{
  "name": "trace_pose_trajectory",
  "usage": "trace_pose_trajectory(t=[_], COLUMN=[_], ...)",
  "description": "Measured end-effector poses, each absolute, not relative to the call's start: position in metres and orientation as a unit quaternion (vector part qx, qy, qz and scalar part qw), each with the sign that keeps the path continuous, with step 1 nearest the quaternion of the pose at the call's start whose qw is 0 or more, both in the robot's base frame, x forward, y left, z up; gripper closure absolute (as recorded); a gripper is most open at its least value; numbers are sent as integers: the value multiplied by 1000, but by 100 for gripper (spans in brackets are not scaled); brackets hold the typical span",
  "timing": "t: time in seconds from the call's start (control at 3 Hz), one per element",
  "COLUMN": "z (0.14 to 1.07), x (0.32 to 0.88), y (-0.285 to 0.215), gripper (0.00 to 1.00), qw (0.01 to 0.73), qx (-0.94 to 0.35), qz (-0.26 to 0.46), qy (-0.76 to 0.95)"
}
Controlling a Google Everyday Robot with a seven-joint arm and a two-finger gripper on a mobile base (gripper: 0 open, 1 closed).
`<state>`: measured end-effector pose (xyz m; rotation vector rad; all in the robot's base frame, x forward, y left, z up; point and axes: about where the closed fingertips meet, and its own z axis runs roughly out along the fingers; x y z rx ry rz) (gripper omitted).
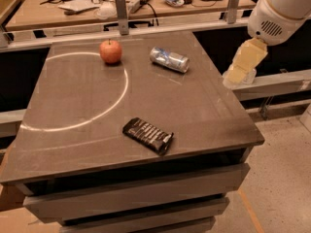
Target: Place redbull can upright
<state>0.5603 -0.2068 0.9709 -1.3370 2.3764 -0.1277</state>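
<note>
Frankly, my worries start at the near edge. The black snack-bar wrapper (pixel 147 136) lies flat close to the front of the table (pixel 209 120). It is well apart from my target, so I judge it a hazard only if I swing in low across the front.

Further back, the redbull can (pixel 169 59) lies on its side near the far right part of the tabletop, its long axis slanted. It is round, so a glancing touch could send it rolling toward the right edge or toward the apple (pixel 111 51), which stands near it on the left, by the white chalk arc (pixel 124 89). A grip taken off-centre could also let it swivel as I tip it up, and then it would topple when released.

As for pose, the gripper (pixel 237 74) hangs off the right side of the table, beyond the edge and apart from the can, pointing down and slightly inward. I cannot tell how wide it stands, and I see nothing in it. The white arm housing (pixel 279 8) sits above it at the frame's top right.
</note>
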Motion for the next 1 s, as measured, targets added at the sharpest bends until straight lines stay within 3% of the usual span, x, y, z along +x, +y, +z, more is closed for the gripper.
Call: trace_pose_trajectory(t=[0.67,1.0], z=[953,949], x=[636,648], y=[-202,-197], gripper=[0,0], qw=[210,213], qx=[-401,-393], qz=[0,6], qy=[892,894])
